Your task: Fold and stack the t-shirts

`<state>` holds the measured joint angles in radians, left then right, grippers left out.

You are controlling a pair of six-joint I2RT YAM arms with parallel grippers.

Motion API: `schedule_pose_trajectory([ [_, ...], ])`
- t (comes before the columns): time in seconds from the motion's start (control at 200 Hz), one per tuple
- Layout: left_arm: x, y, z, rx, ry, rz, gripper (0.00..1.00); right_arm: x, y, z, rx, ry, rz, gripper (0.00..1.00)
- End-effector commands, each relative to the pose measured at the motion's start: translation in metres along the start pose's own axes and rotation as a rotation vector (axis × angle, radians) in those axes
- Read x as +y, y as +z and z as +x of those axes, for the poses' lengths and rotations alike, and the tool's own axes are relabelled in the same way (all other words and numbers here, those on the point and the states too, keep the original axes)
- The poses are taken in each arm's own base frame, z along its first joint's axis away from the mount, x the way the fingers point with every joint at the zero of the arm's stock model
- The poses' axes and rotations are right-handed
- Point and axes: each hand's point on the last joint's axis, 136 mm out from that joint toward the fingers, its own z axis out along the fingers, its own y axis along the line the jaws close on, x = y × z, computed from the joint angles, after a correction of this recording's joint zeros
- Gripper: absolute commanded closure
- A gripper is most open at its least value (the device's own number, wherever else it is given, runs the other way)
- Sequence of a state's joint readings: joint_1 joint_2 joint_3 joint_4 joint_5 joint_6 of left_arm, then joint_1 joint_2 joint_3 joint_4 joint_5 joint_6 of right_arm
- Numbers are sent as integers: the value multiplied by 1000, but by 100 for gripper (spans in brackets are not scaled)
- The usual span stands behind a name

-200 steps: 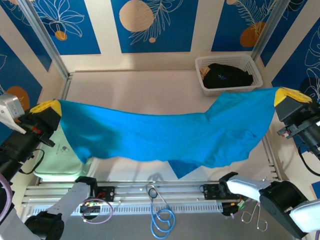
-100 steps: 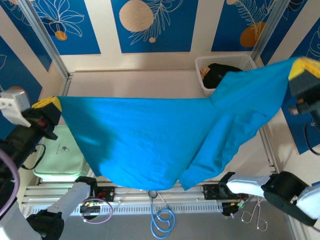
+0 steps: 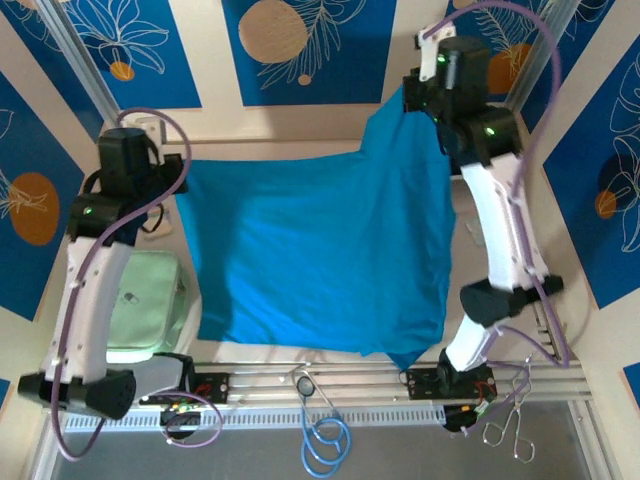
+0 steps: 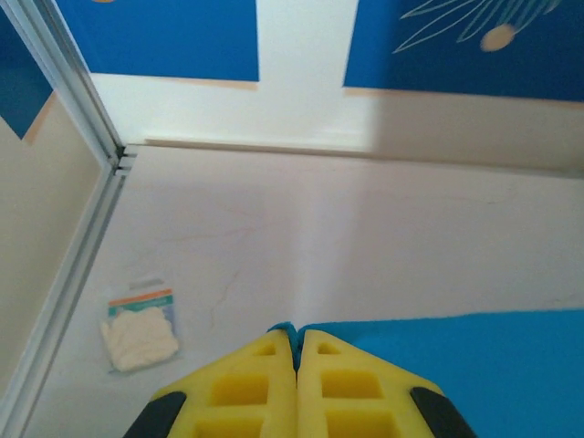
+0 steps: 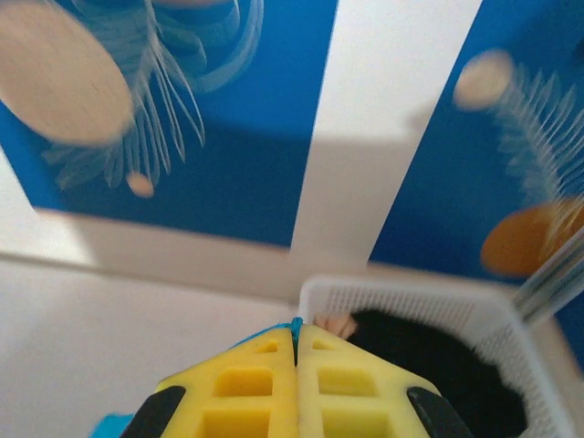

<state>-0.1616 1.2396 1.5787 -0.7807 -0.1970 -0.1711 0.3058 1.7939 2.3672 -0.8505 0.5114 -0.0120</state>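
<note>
Top external has both your arms stretched way out now. What happened to the teal t-shirt (image 3: 320,250)? /ops

A second ago I had it slung high between the arms, sagging. Now I've swung it down and over to the far side. Left tool (image 4: 295,351) is clenched on one top corner and right tool (image 5: 295,333) on the other. Both wrist views show the yellow pads pressed together with a sliver of teal cloth between them. /me

Flat yet? /ops

Not fully, I think. It fans out from the two corners back toward the near rail, far smoother than before. Right corner sits higher than the left, and the bottom right hem bunches at the near edge. How much rests on the surface (image 4: 365,237) I can't tell. /me

Black t-shirt (image 5: 429,365)? /ops

In the white basket (image 5: 484,315), just beyond my right tool. Untouched. Green pad (image 3: 145,300) sits left of the teal cloth, under my left arm. /me

So? /ops

Spread is basically done. I'd judge lowering both corners evenly comes next, then folding. Risk: an uneven drop leaves a skewed sheet. /me
</note>
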Motion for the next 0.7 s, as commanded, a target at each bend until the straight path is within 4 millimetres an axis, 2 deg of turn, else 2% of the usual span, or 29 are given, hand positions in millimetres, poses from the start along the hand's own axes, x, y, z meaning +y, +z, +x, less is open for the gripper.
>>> schedule_pose_trajectory([
  [0.0, 1, 42, -19, -92, 45, -57, 97, -1, 74, 41, 119, 141, -22, 100],
  [0.05, -2, 75, -12, -81, 56, -62, 99, -7, 122, 70, 189, 160, 12, 100],
  [0.145, -4, 137, 0, -64, 45, -83, 100, -17, 195, 111, 248, 188, 52, 100],
  [0.225, 1, 187, 8, -45, 26, -111, 100, -22, 241, 137, 241, 205, 53, 100],
  [0.315, 14, 237, 20, -10, -4, -179, 100, -15, 276, 155, 211, 206, 2, 100],
  [0.39, 24, 267, 28, 22, -22, -227, 100, 0, 294, 168, 194, 198, -68, 100],
  [0.455, 28, 283, 34, 38, -24, -249, 100, 11, 300, 171, 178, 181, -109, 100],
  [0.545, 29, 295, 39, 43, -9, -254, 100, 18, 303, 172, 170, 156, -119, 100],
  [0.695, 27, 303, 52, 66, -4, -241, 100, 23, 300, 170, 176, 161, -137, 100],
])
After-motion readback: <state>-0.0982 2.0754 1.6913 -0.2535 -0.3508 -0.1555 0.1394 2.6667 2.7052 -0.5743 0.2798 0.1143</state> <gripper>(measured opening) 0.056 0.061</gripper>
